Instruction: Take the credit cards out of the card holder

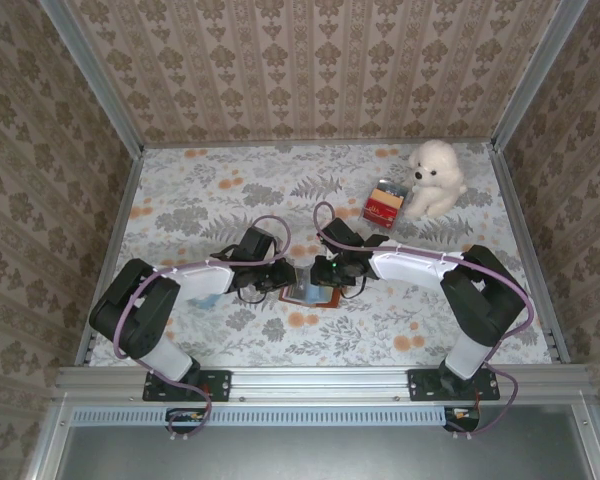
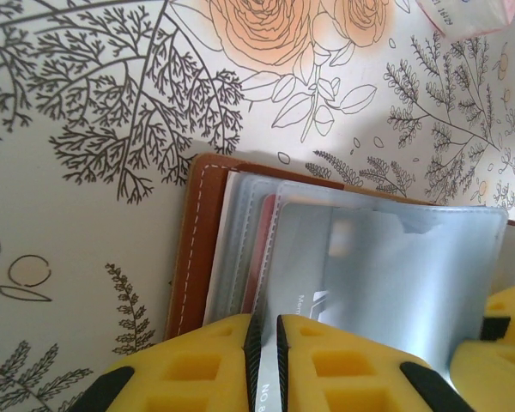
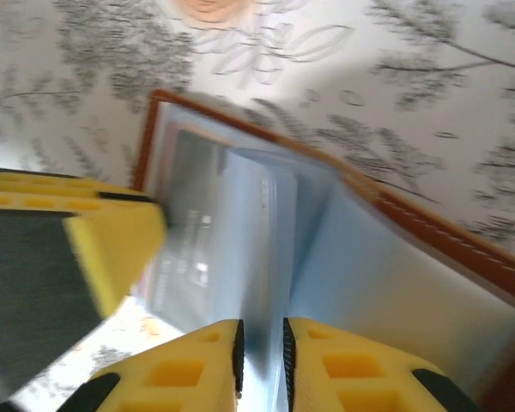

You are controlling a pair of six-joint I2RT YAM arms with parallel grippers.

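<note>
Left end effector (image 2: pixel 263 352) clenches a card holder sleeve (image 2: pixel 386 257), right end effector is part open at a sleeve; overhead, a plush dog (image 1: pixel 435 178) sits beyond.

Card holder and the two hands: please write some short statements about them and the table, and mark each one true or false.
1. The card holder is open. True.
2. The left hand is wide open and holds nothing. False: it is shut on a clear sleeve of the card holder.
3. The cover of the card holder is black. False: it is brown with light stitching.
4. A white toy dog sits at the far right of the table, beside a small red box. True.
5. The right hand is next to the toy dog. False: it is at the card holder and is part open at a sleeve.
</note>
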